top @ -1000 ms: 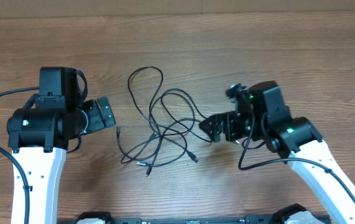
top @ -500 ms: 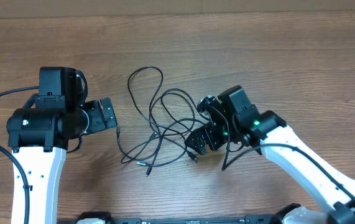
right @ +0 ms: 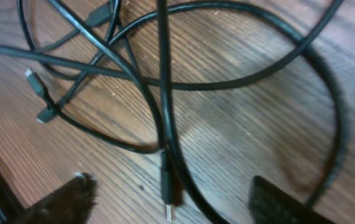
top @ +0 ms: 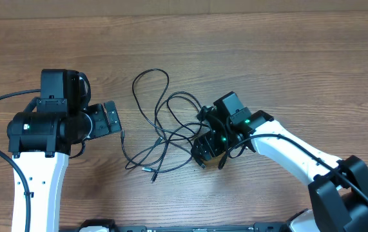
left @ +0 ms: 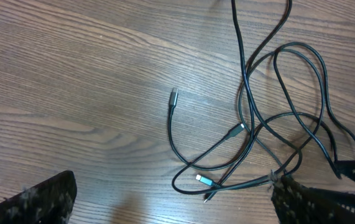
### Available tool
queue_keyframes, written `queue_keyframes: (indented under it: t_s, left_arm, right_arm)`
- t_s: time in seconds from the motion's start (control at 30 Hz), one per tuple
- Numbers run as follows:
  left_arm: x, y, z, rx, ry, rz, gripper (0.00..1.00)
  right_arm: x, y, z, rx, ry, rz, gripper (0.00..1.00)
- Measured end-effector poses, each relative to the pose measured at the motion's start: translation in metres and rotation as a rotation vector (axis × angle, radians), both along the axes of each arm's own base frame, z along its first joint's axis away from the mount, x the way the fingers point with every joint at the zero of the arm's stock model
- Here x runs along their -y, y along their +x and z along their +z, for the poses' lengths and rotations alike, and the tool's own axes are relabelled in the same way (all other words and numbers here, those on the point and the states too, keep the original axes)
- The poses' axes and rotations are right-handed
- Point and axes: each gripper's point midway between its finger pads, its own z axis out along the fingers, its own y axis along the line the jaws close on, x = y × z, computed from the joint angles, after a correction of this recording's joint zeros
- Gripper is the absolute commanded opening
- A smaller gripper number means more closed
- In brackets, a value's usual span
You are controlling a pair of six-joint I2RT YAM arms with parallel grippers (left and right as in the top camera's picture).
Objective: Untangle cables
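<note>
Overhead and 2 wrist views of the tangle. The cables, several thin black flexible cords with small plug ends [top: 162, 136], lie loosely looped over one another at the middle of the brown wood-grain surface [top: 267, 58], between the 2 arms. 1 long loop reaches toward the far edge, and the plug ends trail toward the near edge.

Change from 1 second earlier: the right end effector [top: 203, 151] then stood just beside the right edge of the tangle. It has since travelled left and toward the near edge and now hangs over the lower right loops. The white right arm is stretched further across the surface, and its dark base link now shows at the lower right corner. The left end effector [top: 114, 117] keeps its former place, well to the left of the cords and apart from them. The layout of the cords shows no visible shift.

End effector states: the left is released, its fingers spread wide at the lower corners of the left wrist view, with bare surface and 1 silver-tipped plug [left: 173, 94] ahead. The right is also released, its 2 fingers apart and straddling 2 crossing strands and 1 plug end [right: 166, 205]; nothing is clamped.
</note>
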Motion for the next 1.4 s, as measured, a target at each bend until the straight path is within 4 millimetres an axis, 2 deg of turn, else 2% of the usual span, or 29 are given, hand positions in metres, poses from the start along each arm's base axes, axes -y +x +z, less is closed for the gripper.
queue_keyframes:
  t_s: [0.1, 0.3, 0.37, 0.4, 0.6, 0.67, 1.03, 1.2, 1.4]
  left_arm:
    - [0.000, 0.000, 0.000, 0.000, 0.000, 0.000, 1.00]
    - [0.000, 0.000, 0.000, 0.000, 0.000, -0.001, 1.00]
    - [0.000, 0.000, 0.000, 0.000, -0.002, -0.001, 1.00]
    - [0.001, 0.000, 0.000, 0.000, -0.003, -0.002, 1.00]
    - [0.001, 0.000, 0.000, 0.000, -0.002, -0.004, 1.00]
    - [0.001, 0.000, 0.000, 0.000, -0.002, -0.004, 1.00]
    - [0.001, 0.000, 0.000, 0.000, -0.002, -0.004, 1.00]
    - [0.001, 0.000, 0.000, 0.000, -0.002, -0.004, 1.00]
    - [0.001, 0.000, 0.000, 0.000, -0.002, -0.004, 0.99]
  right_arm:
    - [-0.006, -0.002, 0.000, 0.010, 0.006, 0.020, 0.59]
    - [-0.018, -0.004, 0.003, 0.040, 0.025, 0.053, 0.16]
    - [-0.019, -0.004, 0.003, 0.043, 0.029, 0.054, 0.10]
    - [-0.020, -0.004, 0.003, 0.043, 0.029, 0.055, 0.11]
    - [-0.020, -0.004, 0.003, 0.043, 0.028, 0.055, 0.51]
    - [-0.020, -0.004, 0.003, 0.045, 0.028, 0.058, 0.56]
    - [-0.030, 0.011, 0.009, 0.119, 0.080, 0.054, 0.61]
    - [-0.024, 0.002, -0.005, 0.101, 0.067, 0.055, 0.60]
    - [-0.024, 0.001, -0.007, 0.103, 0.066, 0.061, 0.57]
